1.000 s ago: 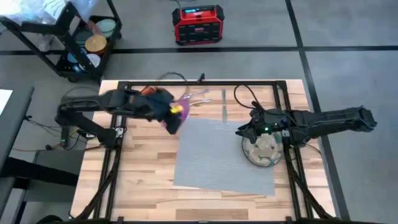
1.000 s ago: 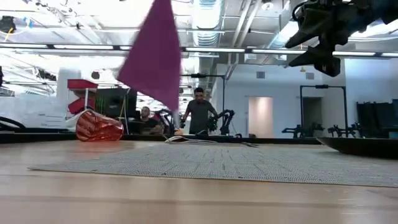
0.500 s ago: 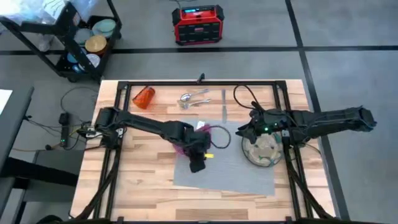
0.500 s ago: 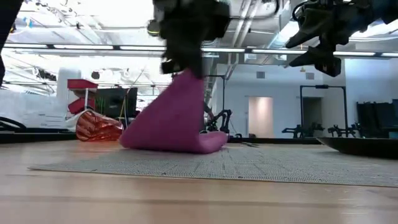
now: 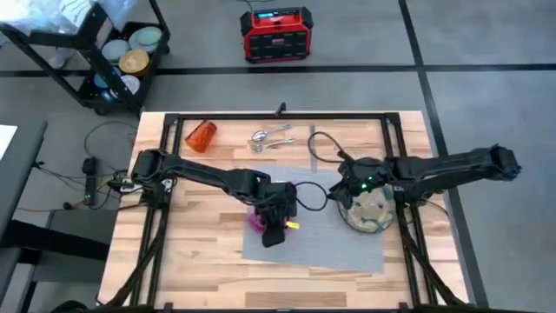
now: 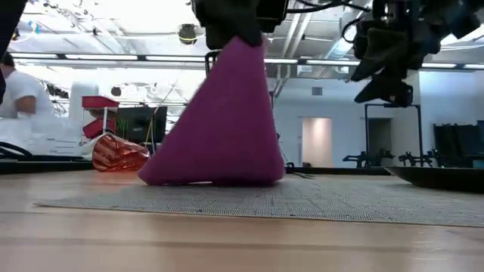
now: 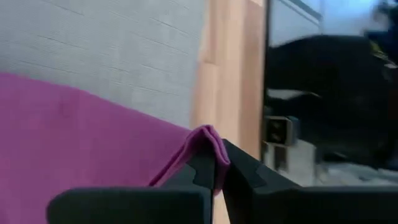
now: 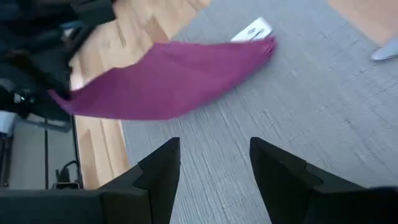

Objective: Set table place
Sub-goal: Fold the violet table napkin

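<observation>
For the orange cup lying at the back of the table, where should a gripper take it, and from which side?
The orange cup lies on its side on the table, apart from the cutlery. Best guess: come straight down and pinch across its round body near the middle; its rim direction is unclear.

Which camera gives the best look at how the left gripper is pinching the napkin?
The left wrist view: left gripper pinches a fold of the magenta napkin. The low view shows it draped to the placemat; the high view mostly hides it; the right wrist view shows its spread.

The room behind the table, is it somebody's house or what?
Probably not a house. It looks like a robot lab or workshop: bare ceiling pipes and long strip lights overhead, a red machine on the grey floor, and a cart of dishes beside the table.
</observation>
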You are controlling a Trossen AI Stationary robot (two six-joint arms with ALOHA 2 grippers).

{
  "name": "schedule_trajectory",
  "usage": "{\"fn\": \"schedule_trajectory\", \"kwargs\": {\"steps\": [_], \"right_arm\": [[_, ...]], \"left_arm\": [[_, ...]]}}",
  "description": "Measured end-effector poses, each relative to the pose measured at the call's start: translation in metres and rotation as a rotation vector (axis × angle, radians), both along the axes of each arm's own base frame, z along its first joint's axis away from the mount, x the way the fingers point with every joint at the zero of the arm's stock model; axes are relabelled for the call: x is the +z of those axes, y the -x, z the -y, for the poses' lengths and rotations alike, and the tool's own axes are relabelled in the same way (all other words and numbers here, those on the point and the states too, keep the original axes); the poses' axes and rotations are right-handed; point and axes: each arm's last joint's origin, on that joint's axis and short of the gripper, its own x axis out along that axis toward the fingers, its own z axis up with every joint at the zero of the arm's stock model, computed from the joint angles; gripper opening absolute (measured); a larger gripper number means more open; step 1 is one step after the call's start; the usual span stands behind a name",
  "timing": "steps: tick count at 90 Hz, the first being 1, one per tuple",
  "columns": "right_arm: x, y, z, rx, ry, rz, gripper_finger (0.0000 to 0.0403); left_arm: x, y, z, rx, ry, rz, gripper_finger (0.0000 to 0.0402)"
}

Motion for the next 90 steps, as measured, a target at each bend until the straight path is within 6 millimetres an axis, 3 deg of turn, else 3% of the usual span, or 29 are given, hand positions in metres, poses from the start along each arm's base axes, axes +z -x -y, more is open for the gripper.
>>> {"fn": "schedule_trajectory", "kwargs": {"steps": [12,23,32,52,65,90], "right_arm": [[0.004,-0.008,0.0,0.006,-0.007,0.08,0.0179],[0.013,-0.011,-0.002,0.04,-0.03,0.179,0.0179],[0.018,-0.012,-0.004,0.061,-0.046,0.221,0.0179],[0.033,-0.014,-0.011,0.096,-0.044,0.259,0.0179],[0.042,-0.016,-0.014,0.082,-0.005,0.285,0.0179],[0.043,-0.016,-0.014,0.06,0.008,0.287,0.0179]], "left_arm": [[0.003,-0.002,0.006,0.012,0.027,0.023,0.0],[0.036,-0.003,-0.001,0.093,0.034,0.215,0.0],[0.064,0.002,-0.014,0.166,0.001,0.36,0.0],[0.106,0.021,-0.059,0.444,-0.262,0.542,0.0],[0.116,0.023,-0.084,0.539,-0.293,0.601,0.0],[0.127,0.02,-0.108,0.713,-0.401,0.718,0.0]]}}
